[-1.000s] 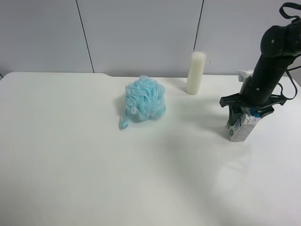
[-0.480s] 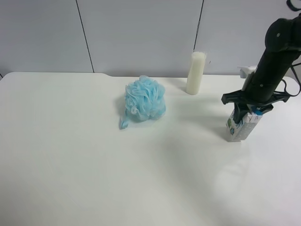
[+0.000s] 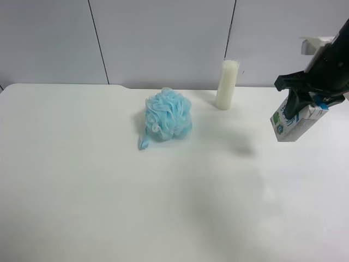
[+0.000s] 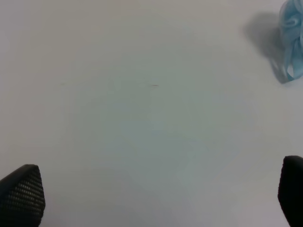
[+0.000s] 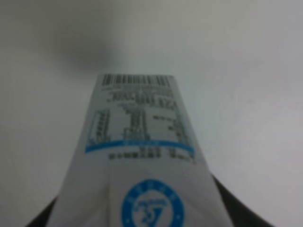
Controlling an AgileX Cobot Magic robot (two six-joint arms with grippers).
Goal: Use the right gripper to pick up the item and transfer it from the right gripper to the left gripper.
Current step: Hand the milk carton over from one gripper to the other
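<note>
The milk carton (image 3: pixel 293 121), white with blue trim and a green patch, hangs tilted in the air at the exterior high view's right, well above the white table (image 3: pixel 109 207). My right gripper (image 3: pixel 306 101) is shut on its top. The right wrist view shows the carton (image 5: pixel 139 161) in the lower middle of the frame, barcode end away from the camera, with the black fingers just visible at its sides. My left gripper (image 4: pixel 156 198) is open and empty above bare table; only its two fingertips (image 4: pixel 21 194) show. It is out of the exterior high view.
A fluffy light-blue bath pouf (image 3: pixel 167 117) lies at the table's middle back and shows at the edge of the left wrist view (image 4: pixel 292 28). A tall cream-white cylinder (image 3: pixel 227 84) stands behind, near the wall.
My right gripper has lifted the carton off the table, up and slightly right. Its shadow is now apart from it on the table. The pouf and cylinder have not moved.
</note>
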